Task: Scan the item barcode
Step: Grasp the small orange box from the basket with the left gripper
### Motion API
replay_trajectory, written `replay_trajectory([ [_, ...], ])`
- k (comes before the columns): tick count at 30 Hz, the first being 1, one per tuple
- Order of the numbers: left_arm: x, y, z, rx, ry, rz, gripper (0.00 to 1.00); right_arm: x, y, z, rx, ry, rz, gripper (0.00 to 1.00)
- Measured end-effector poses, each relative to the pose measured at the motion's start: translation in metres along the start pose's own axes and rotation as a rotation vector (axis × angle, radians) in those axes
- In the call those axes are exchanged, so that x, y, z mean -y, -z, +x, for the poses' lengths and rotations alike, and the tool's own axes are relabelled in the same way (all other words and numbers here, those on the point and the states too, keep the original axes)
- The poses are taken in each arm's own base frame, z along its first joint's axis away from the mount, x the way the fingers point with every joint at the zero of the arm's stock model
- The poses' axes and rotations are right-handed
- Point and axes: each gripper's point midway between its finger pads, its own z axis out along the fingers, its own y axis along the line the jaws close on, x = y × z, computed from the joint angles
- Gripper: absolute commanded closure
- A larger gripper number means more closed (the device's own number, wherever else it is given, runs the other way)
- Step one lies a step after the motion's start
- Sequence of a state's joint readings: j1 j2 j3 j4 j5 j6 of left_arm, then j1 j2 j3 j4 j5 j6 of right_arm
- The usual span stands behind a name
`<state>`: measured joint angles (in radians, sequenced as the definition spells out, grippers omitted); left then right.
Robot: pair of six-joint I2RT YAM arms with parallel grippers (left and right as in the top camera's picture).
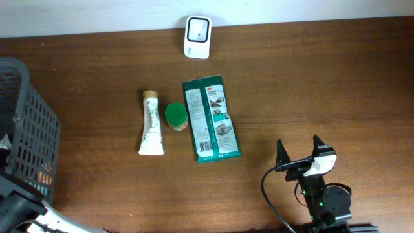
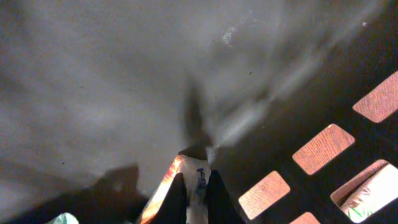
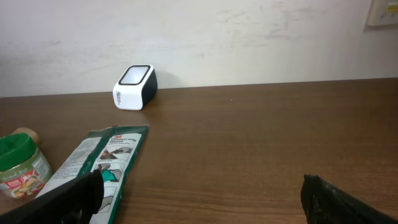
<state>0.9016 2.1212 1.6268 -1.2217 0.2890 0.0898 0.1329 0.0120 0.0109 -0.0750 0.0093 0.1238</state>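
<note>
one flat packet (image 1: 211, 119) on the desk (image 1: 323, 77) looked light, floppy, best pinched at an edge. left jaws sat shut inside the basket (image 1: 32, 129), hold unclear; right jaws gaped empty.

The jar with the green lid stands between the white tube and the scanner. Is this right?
Not quite. The jar stands between the tube and the green packet, as the overhead view shows; the scanner sits apart, back by the wall.
</note>
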Motion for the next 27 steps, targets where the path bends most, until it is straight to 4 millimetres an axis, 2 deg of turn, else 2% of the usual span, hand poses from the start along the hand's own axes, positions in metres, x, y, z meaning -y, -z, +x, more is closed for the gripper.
replay_trajectory([
  [3, 0.001, 0.003, 0.002, -0.011, 0.015, -0.001, 1.00, 0.000, 0.000, 0.000, 0.000, 0.000, 0.000, 0.02],
  [5, 0.004, 0.015, 0.001, -0.017, 0.024, -0.002, 1.00, 0.000, 0.000, 0.000, 0.000, 0.000, 0.000, 0.02],
  [7, 0.012, 0.040, -0.010, 0.018, 0.012, -0.007, 1.00, 0.000, 0.000, 0.000, 0.000, 0.000, 0.000, 0.02],
  [10, 0.037, 0.092, -0.028, 0.117, -0.038, -0.018, 1.00, 0.000, 0.000, 0.000, 0.000, 0.000, 0.000, 0.01],
  [11, 0.051, 0.112, -0.034, 0.165, -0.071, -0.023, 1.00, 0.000, 0.000, 0.000, 0.000, 0.000, 0.000, 0.02],
  [14, 0.094, 0.151, -0.040, 0.272, -0.173, -0.030, 1.00, 0.000, 0.000, 0.000, 0.000, 0.000, 0.000, 0.02],
  [16, 0.132, 0.180, -0.040, 0.367, -0.250, -0.054, 1.00, 0.000, 0.000, 0.000, 0.000, 0.000, 0.000, 0.02],
  [21, 0.220, 0.244, -0.018, 0.605, -0.368, 0.008, 1.00, 0.000, 0.000, 0.000, 0.000, 0.000, 0.000, 0.02],
  [24, 0.260, 0.262, 0.004, 0.683, -0.432, 0.031, 1.00, 0.000, 0.000, 0.000, 0.000, 0.000, 0.000, 0.02],
  [26, 0.289, 0.257, 0.028, 0.673, -0.501, 0.035, 1.00, 0.000, 0.000, 0.000, 0.000, 0.000, 0.000, 0.02],
  [27, 0.294, 0.255, 0.033, 0.666, -0.510, 0.035, 1.00, 0.000, 0.000, 0.000, 0.000, 0.000, 0.000, 0.02],
])
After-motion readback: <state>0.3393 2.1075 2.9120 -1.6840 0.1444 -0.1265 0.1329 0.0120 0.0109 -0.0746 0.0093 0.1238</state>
